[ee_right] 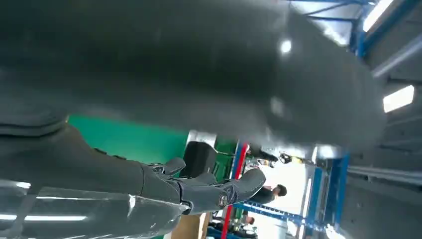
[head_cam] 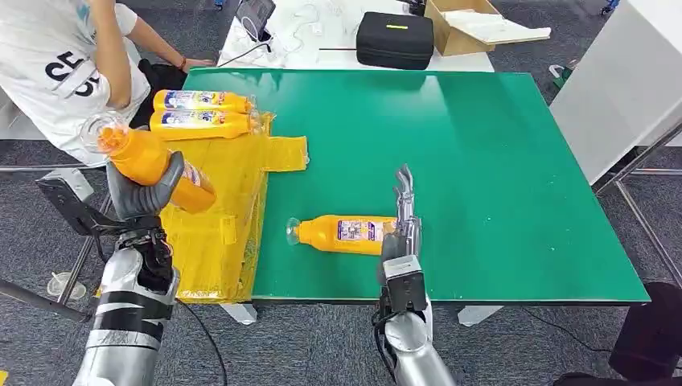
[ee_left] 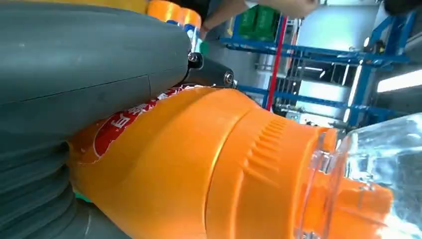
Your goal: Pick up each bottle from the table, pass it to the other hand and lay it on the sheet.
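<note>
While the left hand [head_cam: 143, 193] is raised beside the counter's near-left corner, its fingers are wrapped around the body of an orange bottle [head_cam: 153, 165], which tilts with its clear cap up and away from the palm, above the yellow sheet [head_cam: 229, 201]. The left wrist view adds the red label under the thick grey thumb [ee_left: 89, 74] and the ribbed shoulder below the clear cap. A 2nd bottle [head_cam: 346, 233] lies on its side on the green counter [head_cam: 482, 161], its base touching the right hand [head_cam: 400, 229], whose fingers [head_cam: 404, 189] stretch straight forward past it, holding nothing. 2 more bottles [head_cam: 201, 112] lie side by side on the sheet's far end, well beyond the left fingers.
</note>
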Robot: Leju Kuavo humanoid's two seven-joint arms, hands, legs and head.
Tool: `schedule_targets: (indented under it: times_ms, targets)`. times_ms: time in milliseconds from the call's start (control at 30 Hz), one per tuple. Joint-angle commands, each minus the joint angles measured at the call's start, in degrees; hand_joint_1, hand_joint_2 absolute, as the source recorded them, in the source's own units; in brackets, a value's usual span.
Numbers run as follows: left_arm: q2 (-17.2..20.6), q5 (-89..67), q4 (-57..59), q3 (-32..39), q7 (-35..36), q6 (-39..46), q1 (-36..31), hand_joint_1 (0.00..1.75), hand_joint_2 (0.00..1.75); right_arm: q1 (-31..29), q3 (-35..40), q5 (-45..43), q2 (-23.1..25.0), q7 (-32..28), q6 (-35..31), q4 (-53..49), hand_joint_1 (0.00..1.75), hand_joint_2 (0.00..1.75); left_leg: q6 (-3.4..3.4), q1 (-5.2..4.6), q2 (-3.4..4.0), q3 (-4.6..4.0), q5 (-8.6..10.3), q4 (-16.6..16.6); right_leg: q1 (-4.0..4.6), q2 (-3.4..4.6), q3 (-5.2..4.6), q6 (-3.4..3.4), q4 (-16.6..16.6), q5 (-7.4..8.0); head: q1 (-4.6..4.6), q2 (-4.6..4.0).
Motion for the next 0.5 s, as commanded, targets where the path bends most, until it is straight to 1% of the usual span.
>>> schedule_targets:
  times_ms: [33,67,100,133,167,200,233,267,300,333,367,400,467,500]
  targets:
    - [3.76,-14.22,1.53,-1.58,-0.61,8.05,-4.04,1.75,1.75,-1.31,-1.74,-2.41,-1.62,-0.4,1.59,1.08,0.0,0.0,0.05,0.0,0.03,0.14,-0.03,-0.01,0.03,-0.03,0.13,-0.07,-0.01,-0.03,0.0,0.0]
    - [4.04,-18.2,4.45,-2.52,-0.62,10.0,-4.71,1.75,1.75,-1.87,-1.55,-2.41,-1.55,-0.47,1.83,1.62,0.0,0.0,0.04,0.0,0.01,0.09,-0.02,-0.02,0.01,-0.03,0.09,-0.04,-0.01,-0.02,0.02,0.0]
    - [6.33,-31.51,9.66,-7.26,-0.06,18.08,-6.05,1.75,1.75,-2.83,-0.89,-3.1,-1.56,-1.08,3.11,1.99,0.0,0.0,0.06,-0.02,0.03,0.29,-0.05,-0.06,0.02,-0.05,0.28,-0.08,-0.04,-0.05,0.0,0.0]
    - [6.1,-32.79,13.62,-6.98,-1.44,19.0,-7.17,1.75,1.75,-3.36,-0.48,-3.02,-1.42,-1.05,3.11,2.16,0.0,0.0,0.08,-0.01,0.06,0.41,-0.08,-0.06,0.03,-0.04,0.39,-0.1,-0.05,-0.08,0.0,0.0]
    - [7.06,-38.56,17.77,-9.11,-0.6,20.95,-8.43,1.75,1.75,-3.87,-0.02,-2.98,-1.5,-0.96,3.32,2.23,0.0,0.0,0.03,-0.03,-0.02,0.13,0.02,-0.05,-0.01,-0.06,0.12,-0.04,-0.02,-0.01,0.0,0.02]
    - [7.38,-42.15,21.21,-9.7,-2.1,24.99,-9.39,1.75,1.75,-4.33,0.42,-3.24,-1.49,-0.71,3.48,2.16,0.0,0.0,0.06,-0.03,0.0,0.29,-0.02,-0.07,0.01,-0.08,0.28,-0.08,-0.04,-0.04,0.0,0.0]
    - [7.75,-45.53,25.25,-10.89,-1.52,25.66,-10.69,1.75,1.75,-4.65,0.86,-3.53,-1.51,-0.54,3.77,2.12,0.0,0.0,0.05,-0.06,-0.06,0.27,0.02,-0.09,-0.03,-0.12,0.26,-0.06,-0.04,-0.04,0.02,0.0]
    - [7.77,-45.53,25.8,-10.88,-1.75,25.96,-10.81,1.75,1.75,-4.73,0.96,-3.61,-1.48,-0.46,3.79,2.1,0.0,0.0,0.04,-0.05,-0.06,0.2,0.03,-0.08,-0.03,-0.1,0.2,-0.05,-0.02,-0.03,-0.02,0.0]
    - [8.33,-47.79,27.99,-12.06,-1.59,25.91,-11.56,1.75,1.75,-4.83,1.25,-3.61,-1.61,-0.46,3.87,1.96,0.0,0.0,0.09,-0.05,-0.02,0.5,-0.01,-0.14,0.0,-0.12,0.49,-0.12,-0.08,-0.06,0.0,0.0]
    - [9.18,-52.83,31.25,-14.56,0.62,26.66,-12.62,1.75,1.75,-5.05,1.82,-3.76,-1.77,-0.35,4.19,1.87,0.0,0.0,0.07,-0.05,-0.04,0.28,0.02,-0.08,-0.03,-0.07,0.27,-0.05,-0.04,-0.04,0.0,0.0]
    - [9.35,-52.86,31.57,-14.49,0.62,26.43,-12.69,1.75,1.75,-5.09,1.9,-3.76,-1.74,-0.35,4.2,1.8,0.0,0.0,0.06,-0.03,0.0,0.18,0.03,-0.06,-0.01,-0.01,0.19,-0.04,-0.04,0.0,0.02,0.0]
    - [10.03,-56.11,34.02,-15.84,0.98,27.08,-13.33,1.75,1.75,-5.03,2.4,-3.85,-2.03,-0.17,4.54,1.68,0.0,0.0,0.09,-0.04,0.09,0.35,-0.01,-0.08,-0.01,0.05,0.34,-0.08,-0.05,-0.02,-0.02,0.0]
    - [10.73,-57.88,36.47,-16.93,1.33,25.08,-13.92,1.75,1.75,-5.08,2.87,-3.95,-2.25,-0.23,5.19,1.9,0.0,0.0,0.06,-0.04,0.12,0.2,0.01,-0.05,-0.02,0.06,0.15,-0.04,-0.03,0.01,0.0,0.0]
    - [10.92,-59.09,37.49,-17.61,2.0,24.58,-14.28,1.75,1.75,-5.13,2.98,-4.03,-2.28,-0.23,5.46,2.0,0.0,0.0,0.09,-0.04,0.11,0.35,-0.03,-0.07,0.0,0.02,0.32,-0.07,-0.04,-0.04,0.02,0.0]
